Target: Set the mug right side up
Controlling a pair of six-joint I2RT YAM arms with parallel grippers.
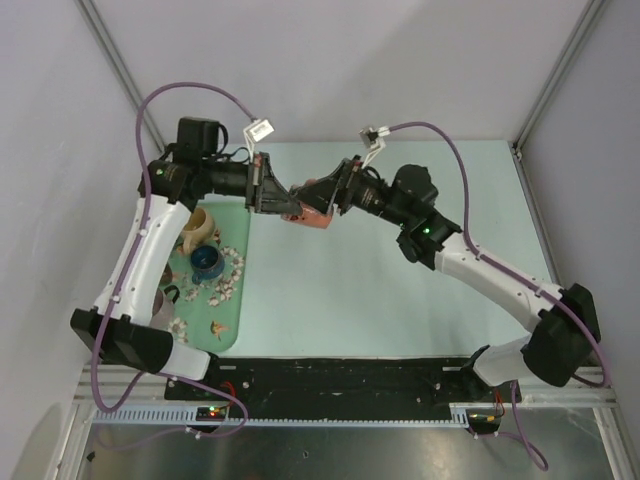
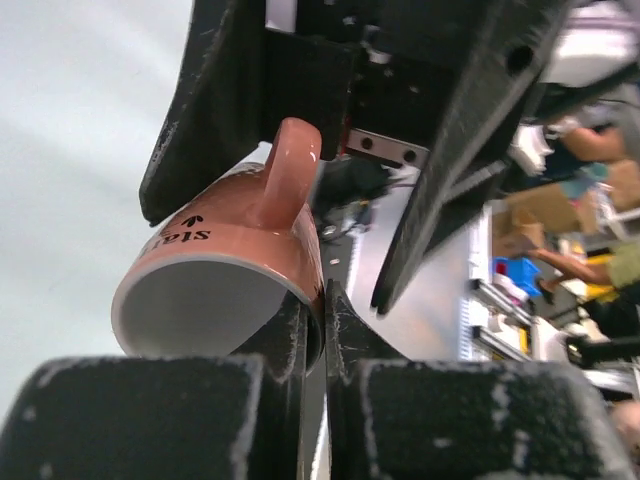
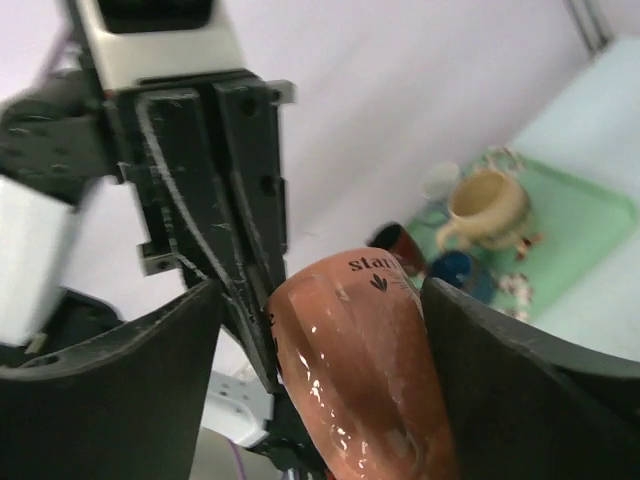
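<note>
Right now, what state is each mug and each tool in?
terracotta mug: in the air, on its side
left tool: shut on the terracotta mug's rim
right tool: open, astride that mug
tan mug: upright on the green tray
blue mug: upright on the same tray

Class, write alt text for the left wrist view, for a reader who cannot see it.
A salmon-pink mug hangs on its side, opening toward the camera, handle up, its rim pinched by the left tool. The right tool stands open around it.
</note>
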